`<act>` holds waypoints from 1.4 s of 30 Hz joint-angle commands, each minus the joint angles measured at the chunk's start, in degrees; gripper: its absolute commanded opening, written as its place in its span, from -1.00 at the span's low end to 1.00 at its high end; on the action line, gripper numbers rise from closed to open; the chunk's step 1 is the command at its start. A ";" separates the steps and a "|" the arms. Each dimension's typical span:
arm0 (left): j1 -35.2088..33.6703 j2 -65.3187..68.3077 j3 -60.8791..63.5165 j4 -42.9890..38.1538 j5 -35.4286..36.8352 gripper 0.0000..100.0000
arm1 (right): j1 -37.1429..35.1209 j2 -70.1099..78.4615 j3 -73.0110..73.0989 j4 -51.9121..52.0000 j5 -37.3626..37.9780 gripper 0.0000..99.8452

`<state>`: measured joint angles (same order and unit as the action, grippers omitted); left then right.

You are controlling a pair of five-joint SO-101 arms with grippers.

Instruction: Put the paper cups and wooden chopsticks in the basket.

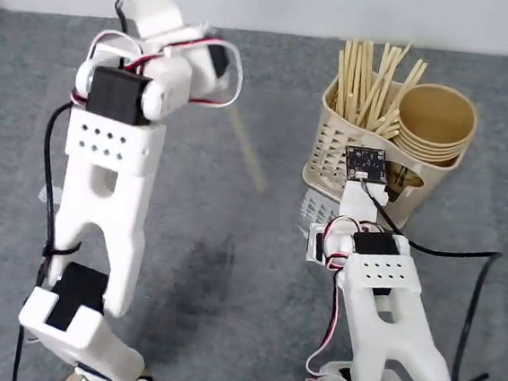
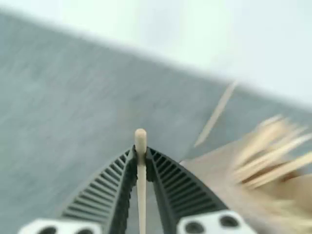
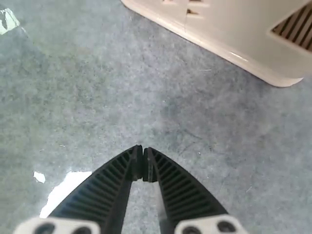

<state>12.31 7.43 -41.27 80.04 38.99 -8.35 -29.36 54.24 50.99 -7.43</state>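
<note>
Found a mottled grey table surface across most of the high view, a pale plain wall along the top edge, and a soft dark shadow at lower centre.

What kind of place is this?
Probably a robot practice table, not a kitchen: two white robot arms work over a grey mat beside a basket of chopsticks and paper cups.
</note>
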 commanded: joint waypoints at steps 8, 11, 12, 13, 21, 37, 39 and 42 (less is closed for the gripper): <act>4.57 -2.99 -11.74 -22.51 6.42 -0.98 | 0.57 -1.45 -0.26 -0.84 -0.09 -0.98; 6.51 -2.81 -11.56 -23.12 6.33 -0.98 | 0.57 -1.45 -0.26 -0.84 -0.09 -0.98; 7.30 -2.64 -11.03 -23.12 6.15 -0.98 | 0.57 -1.45 -0.26 -0.84 -0.09 -0.98; 7.91 -2.29 -9.98 -23.12 5.54 -0.98 | 0.57 -1.45 -0.26 -0.84 -0.09 -0.98; 10.37 2.46 -1.80 -23.56 -0.44 -0.94 | 0.57 -1.45 -0.26 -0.84 -0.09 -0.98; 10.20 -1.76 -11.12 -11.87 -1.32 -0.55 | 0.57 -1.45 -0.26 -0.75 -0.09 -0.98; 10.20 -3.78 -12.00 -8.62 -1.32 -0.61 | 0.57 -1.45 -0.26 -0.75 -0.09 -0.98; 8.00 -7.74 -12.53 -2.29 -1.32 -0.73 | 0.48 -1.45 -0.26 -0.75 -0.09 -0.98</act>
<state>22.24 5.76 -50.95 73.10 37.85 -8.35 -29.36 54.24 50.99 -7.43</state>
